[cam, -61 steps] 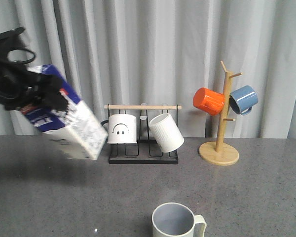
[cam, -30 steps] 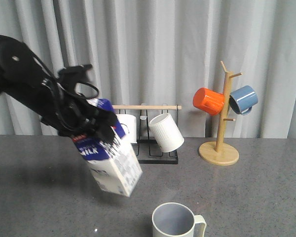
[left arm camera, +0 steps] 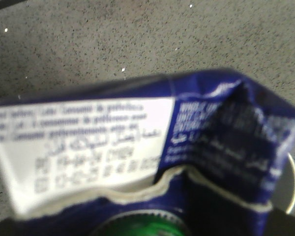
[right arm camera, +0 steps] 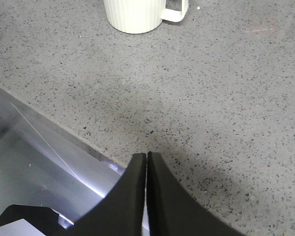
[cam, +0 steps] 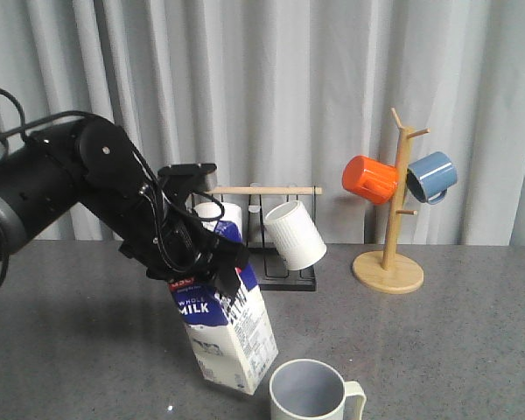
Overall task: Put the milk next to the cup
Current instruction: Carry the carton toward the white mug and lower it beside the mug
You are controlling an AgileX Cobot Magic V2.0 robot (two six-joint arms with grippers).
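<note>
My left gripper (cam: 206, 254) is shut on the top of the milk (cam: 226, 325), a blue-and-white carton that hangs tilted just left of the cup (cam: 313, 391), its lower corner at or near the table. In the left wrist view the milk (left arm camera: 137, 147) fills the picture, its green cap (left arm camera: 142, 230) at the edge, and the gripper's fingers are hidden. The cup is pale cream with a blue-grey inside and its handle points right; it also shows in the right wrist view (right arm camera: 137, 14). My right gripper (right arm camera: 146, 158) is shut and empty, low over the table's front edge.
A black wire rack (cam: 254, 271) with a wooden bar holds a smiley-face mug (cam: 220, 214) and a white ribbed mug (cam: 295, 234) behind the milk. A wooden mug tree (cam: 390, 262) at the back right carries an orange mug (cam: 369, 179) and a blue mug (cam: 431, 177).
My left arm has carried the milk from high at the far left down and to the right, until it is beside the cup. The carton has turned more upright. The cup has not moved.
</note>
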